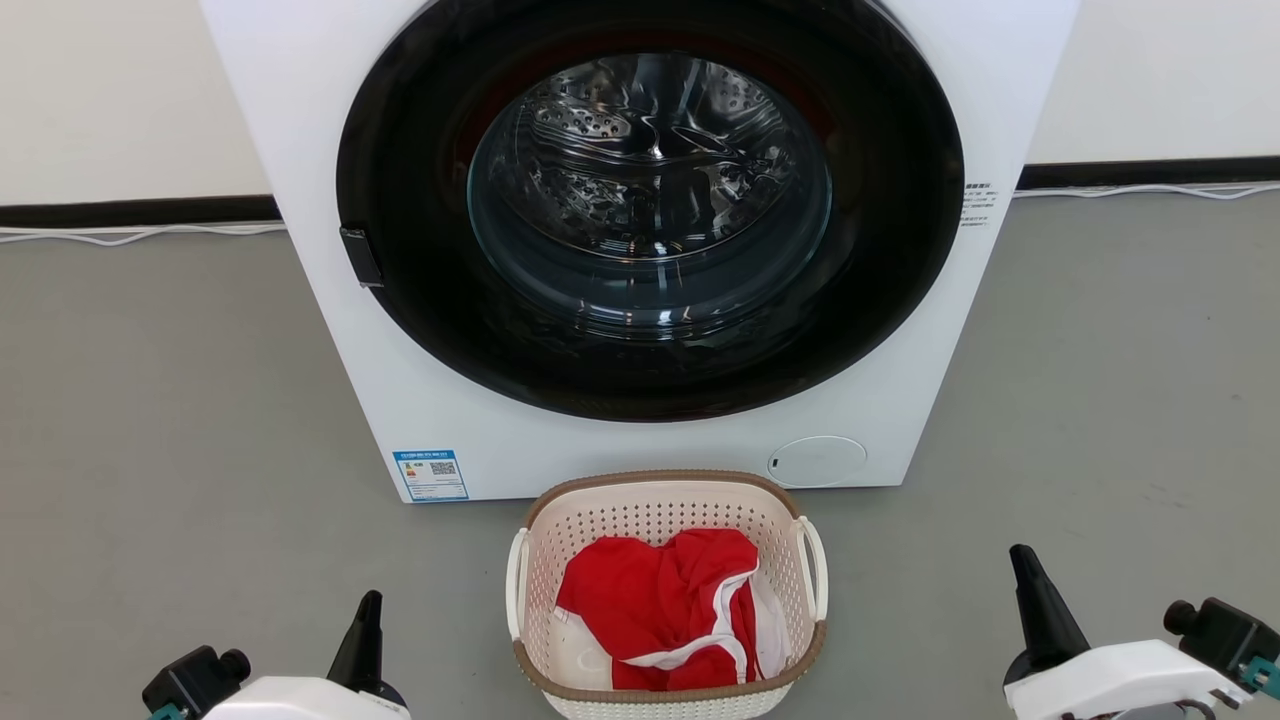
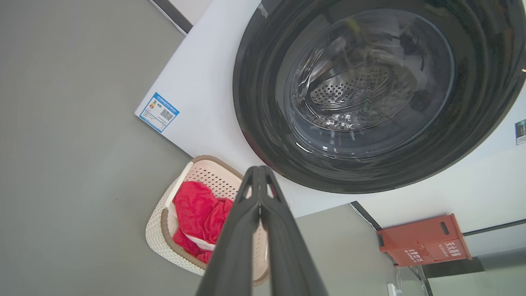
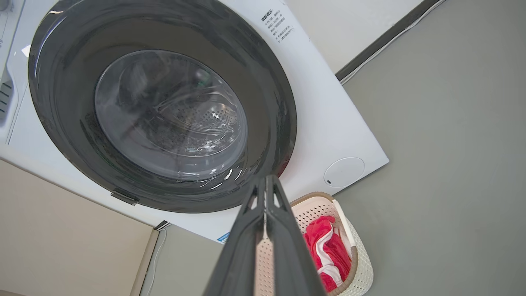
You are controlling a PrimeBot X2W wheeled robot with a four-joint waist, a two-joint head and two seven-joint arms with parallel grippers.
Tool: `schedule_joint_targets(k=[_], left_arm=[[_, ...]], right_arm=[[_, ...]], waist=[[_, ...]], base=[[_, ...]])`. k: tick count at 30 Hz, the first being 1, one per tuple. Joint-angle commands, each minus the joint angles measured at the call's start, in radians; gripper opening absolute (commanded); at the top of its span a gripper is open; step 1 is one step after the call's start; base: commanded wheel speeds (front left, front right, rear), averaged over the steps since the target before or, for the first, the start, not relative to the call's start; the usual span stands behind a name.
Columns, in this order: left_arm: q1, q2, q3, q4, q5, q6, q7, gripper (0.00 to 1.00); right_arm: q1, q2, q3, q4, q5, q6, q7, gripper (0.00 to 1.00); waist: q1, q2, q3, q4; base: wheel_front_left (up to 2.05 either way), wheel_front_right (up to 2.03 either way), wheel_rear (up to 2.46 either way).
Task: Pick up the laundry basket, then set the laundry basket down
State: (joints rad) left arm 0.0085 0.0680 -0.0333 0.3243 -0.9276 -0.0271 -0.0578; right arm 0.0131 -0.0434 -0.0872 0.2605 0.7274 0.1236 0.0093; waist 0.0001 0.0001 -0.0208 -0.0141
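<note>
Basket (image 1: 650, 515) on floor (image 1: 150, 400); left tool (image 1: 371, 604), right tool (image 1: 1023, 560) closed

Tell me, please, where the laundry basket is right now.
In the head view the laundry basket sits on the grey floor at bottom centre, in front of the white washing machine, between the left gripper and the right gripper.

The washer (image 1: 300, 120) is cut off by the head view's top edge. The laundry basket (image 1: 650, 515) is clipped at its near wall by the bottom edge, and its floor is largely covered by a red garment (image 1: 650, 600). In the left wrist view part of the basket is hidden behind the left gripper (image 2: 259, 169); in the right wrist view, behind the right gripper (image 3: 267, 177). The print on the blue label (image 1: 431, 474) is too small to be read.
</note>
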Motion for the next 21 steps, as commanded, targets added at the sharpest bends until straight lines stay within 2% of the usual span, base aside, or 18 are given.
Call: schedule_joint_targets(k=[1,21], left_arm=[[-0.061,0.005,0.024,-0.033,-0.033,-0.012,0.010,0.00],[-0.078,-0.002,0.062,-0.047,-0.230,-0.040,0.059,0.00]], right_arm=[[-0.055,-0.005,0.007,-0.025,0.044,0.005,0.007,0.00],[-0.075,-0.005,-0.003,-0.022,0.299,0.005,0.036,0.00]], waist=[[-0.0001,-0.0001,0.001,0.000],[-0.0001,-0.0001,0.008,0.005]], base=[[0.00,0.00,0.00],[0.00,0.00,0.00]])
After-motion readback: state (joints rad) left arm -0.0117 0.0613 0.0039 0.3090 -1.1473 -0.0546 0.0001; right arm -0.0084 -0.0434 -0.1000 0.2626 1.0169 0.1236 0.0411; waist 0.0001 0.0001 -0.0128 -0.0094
